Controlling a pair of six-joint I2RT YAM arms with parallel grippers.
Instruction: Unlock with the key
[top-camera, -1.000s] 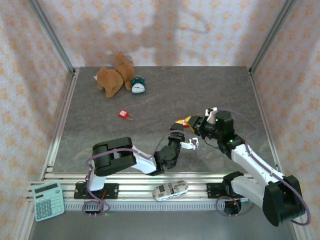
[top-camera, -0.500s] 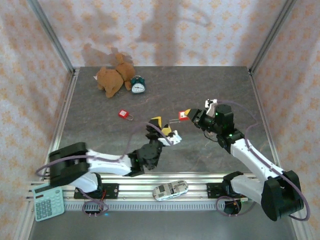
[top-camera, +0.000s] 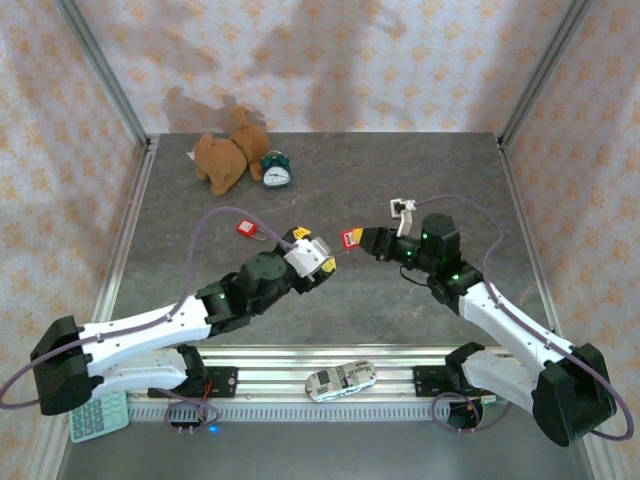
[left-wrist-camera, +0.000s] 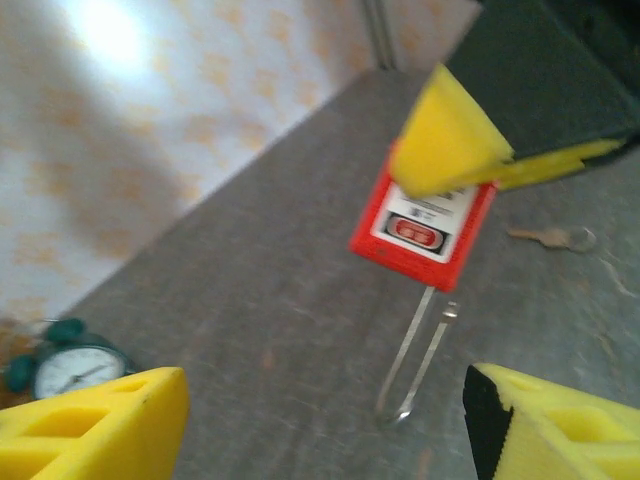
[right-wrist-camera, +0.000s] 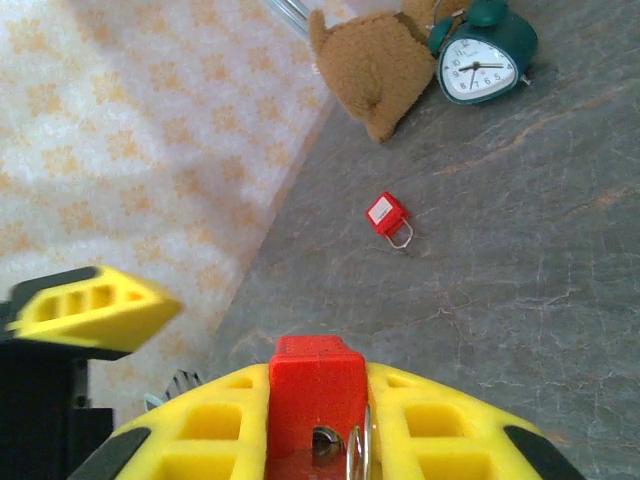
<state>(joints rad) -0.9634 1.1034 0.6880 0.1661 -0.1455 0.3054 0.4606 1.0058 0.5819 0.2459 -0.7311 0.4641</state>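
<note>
The right gripper (right-wrist-camera: 318, 385) is clenched on the body of a red padlock (right-wrist-camera: 317, 390), pinning it between its yellow fingers (right-wrist-camera: 430, 420) and lifting it clear of the table (top-camera: 420, 170). The thin shackle (left-wrist-camera: 412, 360) hangs down below the lock. Held up like this, the lock is probably being steadied in mid-air so that the other arm can reach it. The shackle is open, with one end free of the body.

The left gripper (top-camera: 312, 254) faces the lock from just beside it. Its 2 yellow fingers (left-wrist-camera: 95, 420) are spread wide and nothing is between them.

The key (left-wrist-camera: 550, 237), on a small ring, lies flat on the table beyond the held lock. A 2nd red padlock (top-camera: 250, 229) lies well apart, toward the teddy bear (top-camera: 228, 157) and alarm clock (top-camera: 275, 170).
</note>
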